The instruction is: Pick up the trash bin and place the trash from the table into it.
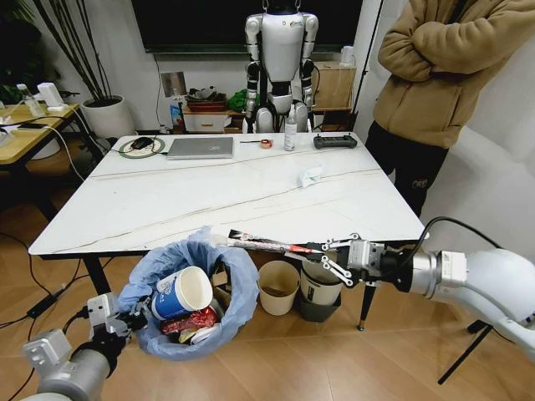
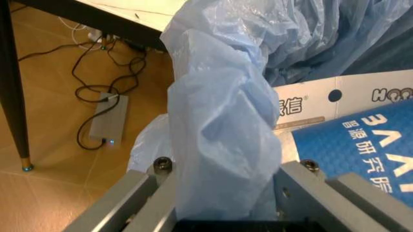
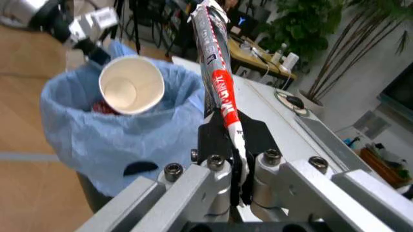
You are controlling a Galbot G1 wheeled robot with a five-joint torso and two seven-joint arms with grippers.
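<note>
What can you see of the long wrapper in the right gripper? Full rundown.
The wrapper is a long, thin, flattened foil-like strip, printed red, white and black, creased along its length. The right gripper pinches one end, fingers shut on it. It lies roughly level along the table near edge, free end pointing toward the trash bin, reaching the blue bag's rim. Whether it touches bag or table is unclear.

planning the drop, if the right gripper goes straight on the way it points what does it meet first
Likely the trash bin: the right gripper, shut on a long wrapper, points at its blue bag rim, and the wrapper's tip would arrive first. Depth is uncertain.
</note>
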